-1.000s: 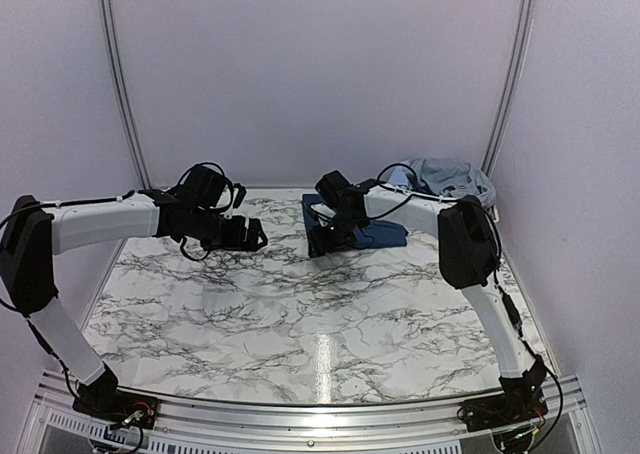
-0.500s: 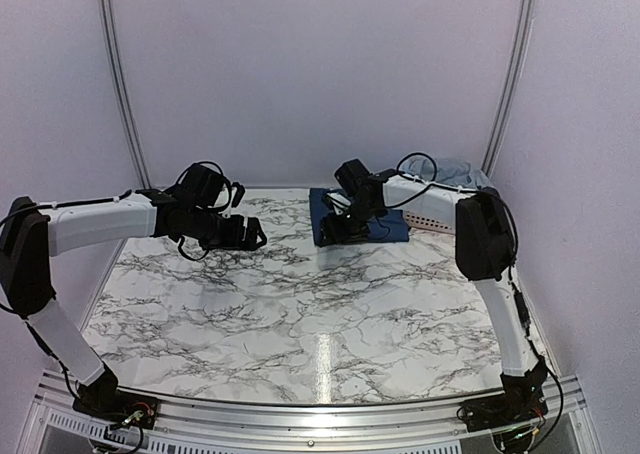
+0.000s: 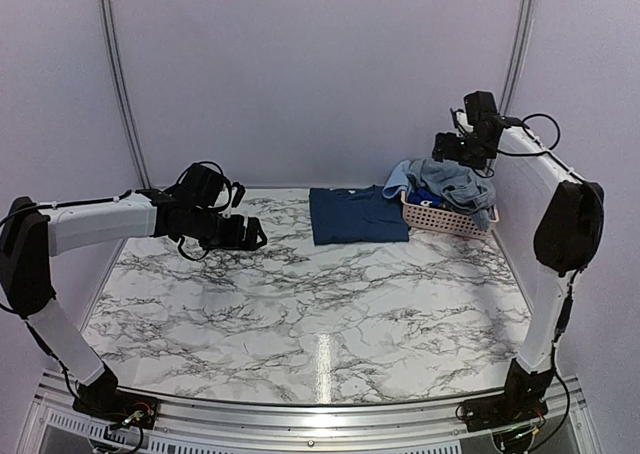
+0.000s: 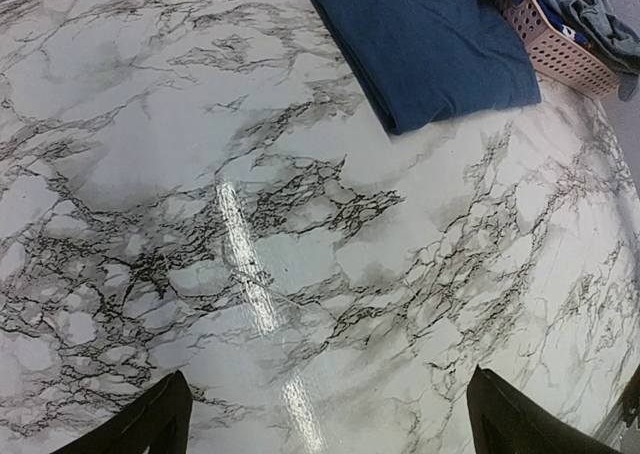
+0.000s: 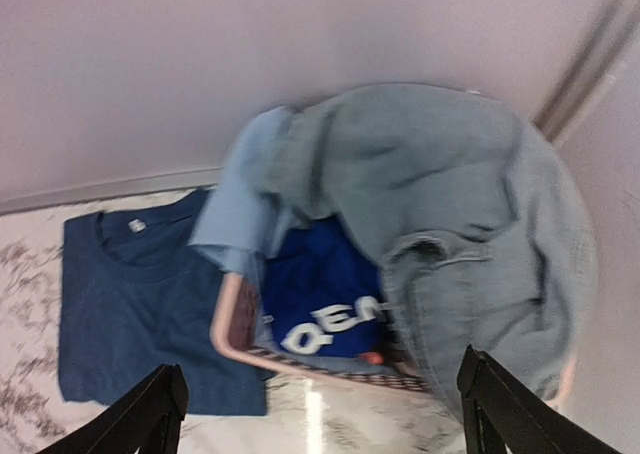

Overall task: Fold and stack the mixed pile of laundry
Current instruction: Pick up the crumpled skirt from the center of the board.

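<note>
One garment, the dark navy shirt (image 3: 358, 214), lies folded flat at the far edge of the surface (image 3: 300, 314). The remaining mixed laundry pile (image 3: 445, 186) heaps in the pink basket (image 3: 436, 218) just beside the shirt, on its right. The right gripper (image 3: 452, 150) hangs almost straight above that heap, jaws apart and empty, looking down on the light-blue denim piece (image 5: 450, 194) that tops it. The left gripper (image 3: 255, 237), also spread wide and empty, hovers well apart, left of the shirt. The right arm is plainly nearer, so the next pick looks like a straight descent.
</note>
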Robot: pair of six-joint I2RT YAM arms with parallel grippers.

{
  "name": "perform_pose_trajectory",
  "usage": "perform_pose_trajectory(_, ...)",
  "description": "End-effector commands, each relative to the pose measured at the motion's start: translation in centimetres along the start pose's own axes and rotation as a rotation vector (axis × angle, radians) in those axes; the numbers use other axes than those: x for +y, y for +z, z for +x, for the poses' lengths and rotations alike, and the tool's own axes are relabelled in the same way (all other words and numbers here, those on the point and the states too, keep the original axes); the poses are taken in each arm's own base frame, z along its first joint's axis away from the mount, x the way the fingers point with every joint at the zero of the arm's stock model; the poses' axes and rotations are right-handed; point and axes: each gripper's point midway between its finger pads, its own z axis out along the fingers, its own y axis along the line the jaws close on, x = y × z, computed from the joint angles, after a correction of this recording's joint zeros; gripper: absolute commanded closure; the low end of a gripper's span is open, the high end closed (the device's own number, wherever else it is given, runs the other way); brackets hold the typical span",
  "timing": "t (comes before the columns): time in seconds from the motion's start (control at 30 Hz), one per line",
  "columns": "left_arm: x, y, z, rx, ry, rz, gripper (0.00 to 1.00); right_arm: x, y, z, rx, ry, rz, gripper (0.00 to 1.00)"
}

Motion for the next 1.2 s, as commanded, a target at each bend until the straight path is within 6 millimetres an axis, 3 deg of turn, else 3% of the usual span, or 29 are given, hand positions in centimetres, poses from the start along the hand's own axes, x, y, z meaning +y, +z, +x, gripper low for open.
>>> perform_pose_trajectory(0.0, 0.2, -0.8, -0.7, -0.017, -0.002, -0.011, 0.01, -7.2, -0.3, 1.9, 0.062, 0.053, 0.221, 0.07)
perform_pose_trajectory(0.17, 0.5, -0.8, -0.4, -0.014, -0.006, -0.022, 0.01, -13.7, 0.6, 4.7, 0.134, 0.104, 0.374, 0.01)
perform_pose_trajectory(0.27, 0.6, -0.9, -0.3, -0.016, -0.007, -0.028, 0.01, -16.1, 1.7, 6.6, 0.189, 0.132, 0.423, 0.01)
perform_pose_trajectory(0.5, 0.7, -1.0, -0.5, -0.022, -0.004, -0.036, 0.01, -18.0, 4.2, 9.8, 0.259, 0.135, 0.465, 0.02)
perform_pose_trajectory(0.57, 0.7, -1.0, -0.7, -0.026, 0.0, -0.039, 0.01, -18.0, 4.8, 10.0, 0.264, 0.136, 0.45, 0.08)
perform_pose_trajectory(0.63, 0.7, -1.1, -0.9, -0.03, 0.005, -0.04, 0.01, -17.9, 4.9, 9.7, 0.255, 0.142, 0.427, 0.24)
perform_pose_trajectory(0.73, 0.8, -1.4, -1.3, -0.039, 0.01, -0.049, 0.01, -17.4, 4.2, 7.7, 0.205, 0.159, 0.381, 0.62)
perform_pose_trajectory(0.83, 0.9, -1.6, -1.7, -0.051, 0.008, -0.067, 0.01, -16.4, 1.9, 4.1, 0.096, 0.154, 0.338, 0.97)
perform_pose_trajectory(1.07, 0.9, -2.0, -2.8, -0.078, -0.006, -0.071, 0.01, -12.2, -7.0, -6.1, -0.244, 0.1, 0.173, 1.0)
perform_pose_trajectory(1.17, 0.8, -2.1, -3.2, -0.086, -0.02, -0.065, 0.01, -8.7, -10.7, -9.6, -0.353, 0.065, 0.015, 1.0)
